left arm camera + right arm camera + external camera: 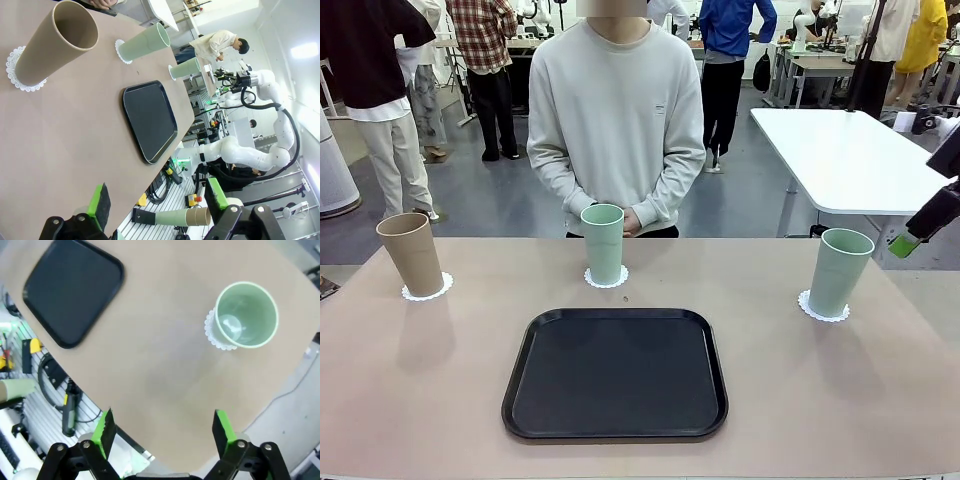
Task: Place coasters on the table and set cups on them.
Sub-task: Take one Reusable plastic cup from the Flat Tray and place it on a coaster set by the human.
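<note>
Three cups stand upright on the beige table (420, 380), each on a lacy white coaster. The tan cup (410, 254) is at the far left on its coaster (427, 292). A mint cup (603, 243) stands mid-back on a coaster (607, 280). The other mint cup (839, 271) is at the right on a coaster (822, 309). My right gripper (164, 432) hangs open and empty above the table's right edge, apart from that mint cup (246, 315). My left gripper (157, 200) is open and empty, off the table's left end, looking past the tan cup (55, 45).
A black rectangular tray (616, 372) lies empty at the front middle. A person stands at the far side behind the middle cup, hands (625, 220) clasped. A white table (840, 150) stands behind on the right. My right arm's fingertip (905, 243) shows at the right edge.
</note>
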